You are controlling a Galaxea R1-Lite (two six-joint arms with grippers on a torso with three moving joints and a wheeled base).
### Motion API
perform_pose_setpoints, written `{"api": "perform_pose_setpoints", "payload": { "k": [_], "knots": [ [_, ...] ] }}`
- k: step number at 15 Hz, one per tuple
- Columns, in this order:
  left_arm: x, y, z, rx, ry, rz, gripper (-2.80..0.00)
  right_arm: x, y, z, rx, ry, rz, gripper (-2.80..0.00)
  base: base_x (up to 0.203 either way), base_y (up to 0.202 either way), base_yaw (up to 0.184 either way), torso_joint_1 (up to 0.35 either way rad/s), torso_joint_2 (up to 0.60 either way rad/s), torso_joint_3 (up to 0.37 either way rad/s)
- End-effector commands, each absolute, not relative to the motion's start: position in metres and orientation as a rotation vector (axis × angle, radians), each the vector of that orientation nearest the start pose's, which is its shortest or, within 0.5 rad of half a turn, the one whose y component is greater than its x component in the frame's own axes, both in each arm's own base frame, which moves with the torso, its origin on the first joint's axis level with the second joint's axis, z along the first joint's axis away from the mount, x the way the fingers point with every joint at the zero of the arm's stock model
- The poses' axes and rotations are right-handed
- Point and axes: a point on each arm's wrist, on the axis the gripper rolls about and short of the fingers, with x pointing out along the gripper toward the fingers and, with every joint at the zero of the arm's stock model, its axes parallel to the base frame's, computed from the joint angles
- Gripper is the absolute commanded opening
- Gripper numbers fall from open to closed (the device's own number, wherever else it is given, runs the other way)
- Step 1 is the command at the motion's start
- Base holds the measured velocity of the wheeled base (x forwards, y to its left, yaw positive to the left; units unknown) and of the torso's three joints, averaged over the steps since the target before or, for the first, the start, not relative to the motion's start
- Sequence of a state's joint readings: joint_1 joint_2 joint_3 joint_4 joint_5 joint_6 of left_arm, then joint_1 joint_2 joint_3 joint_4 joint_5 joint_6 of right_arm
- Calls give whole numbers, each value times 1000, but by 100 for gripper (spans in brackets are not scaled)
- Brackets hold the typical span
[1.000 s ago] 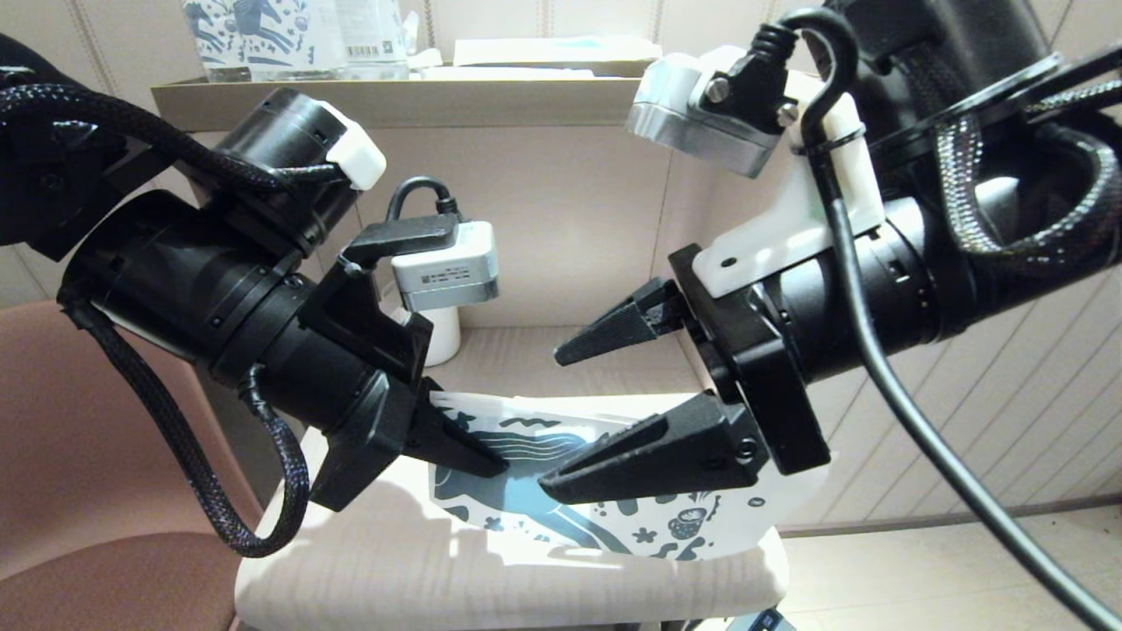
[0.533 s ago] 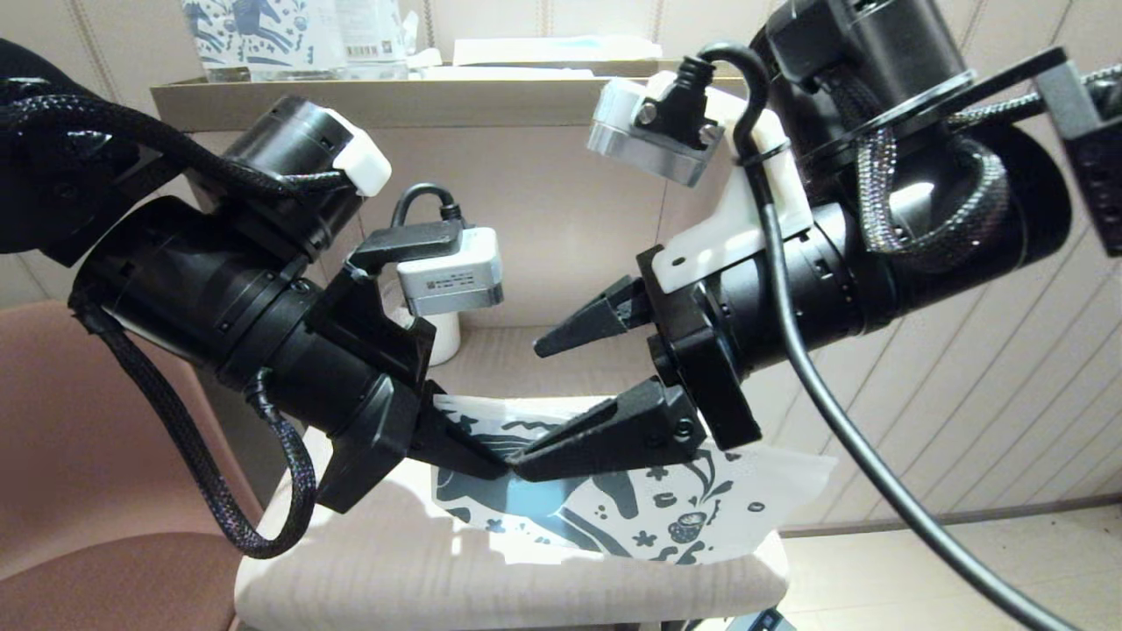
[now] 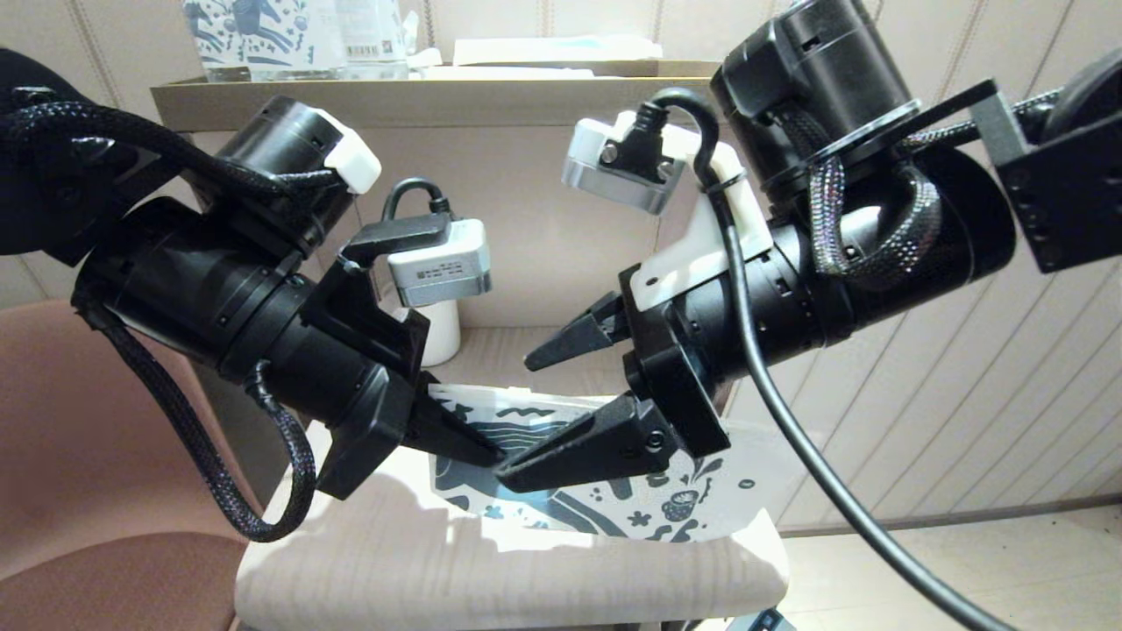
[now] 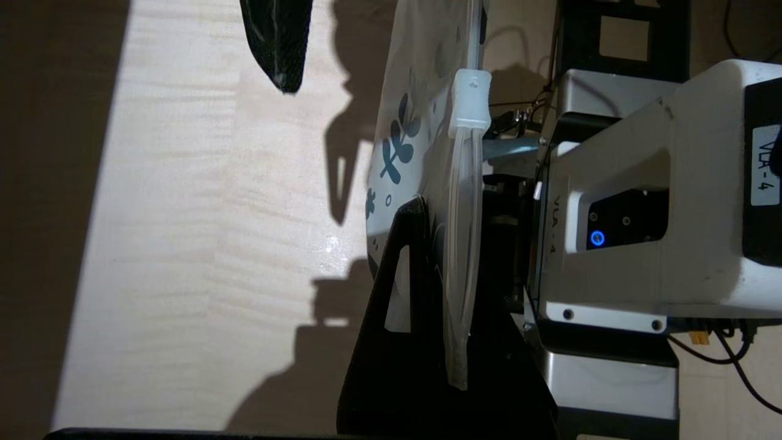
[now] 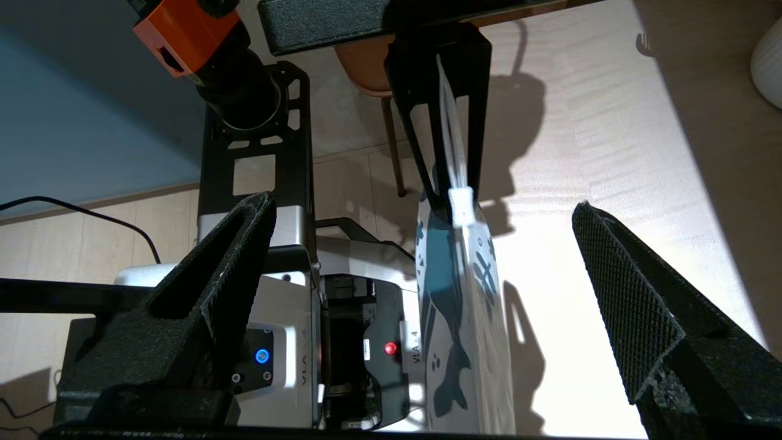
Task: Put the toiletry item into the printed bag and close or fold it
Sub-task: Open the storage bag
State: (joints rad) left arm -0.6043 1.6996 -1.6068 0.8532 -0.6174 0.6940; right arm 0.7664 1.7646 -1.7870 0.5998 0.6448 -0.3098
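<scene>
The printed bag is white with a dark blue whale and flowers. It is held off the beige tabletop by one end of its zip edge. My left gripper is shut on that end. In the left wrist view the zip strip runs edge-on between the fingers, with the white slider tab further along. My right gripper stands open astride the bag, its tips close to the left gripper's. In the right wrist view the bag and tab lie between its fingers. The toiletry item is out of view.
A ribbed white mug stands at the back of the table behind the left wrist camera. A tan shelf above carries upright horse-printed packs. A pink chair is at the left, and the robot's base is below the table edge.
My right arm has swung left toward the left gripper, its open fingers now straddling the bag near the held end. The left gripper kept its hold; the bag shifted slightly.
</scene>
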Motion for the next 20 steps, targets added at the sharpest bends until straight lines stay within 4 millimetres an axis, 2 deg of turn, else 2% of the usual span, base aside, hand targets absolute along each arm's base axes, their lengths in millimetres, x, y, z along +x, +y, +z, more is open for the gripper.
{"api": "perform_pose_setpoints", "payload": {
  "k": [1,20],
  "knots": [
    [222,-169,275,547,571,-1429,-280,218,229,317,-288,419,1459,0,0,0,0,0,0,0],
    [225,-170,271,545,565,-1426,-280,223,233,313,-293,423,1471,0,0,0,0,0,0,0]
  ]
}}
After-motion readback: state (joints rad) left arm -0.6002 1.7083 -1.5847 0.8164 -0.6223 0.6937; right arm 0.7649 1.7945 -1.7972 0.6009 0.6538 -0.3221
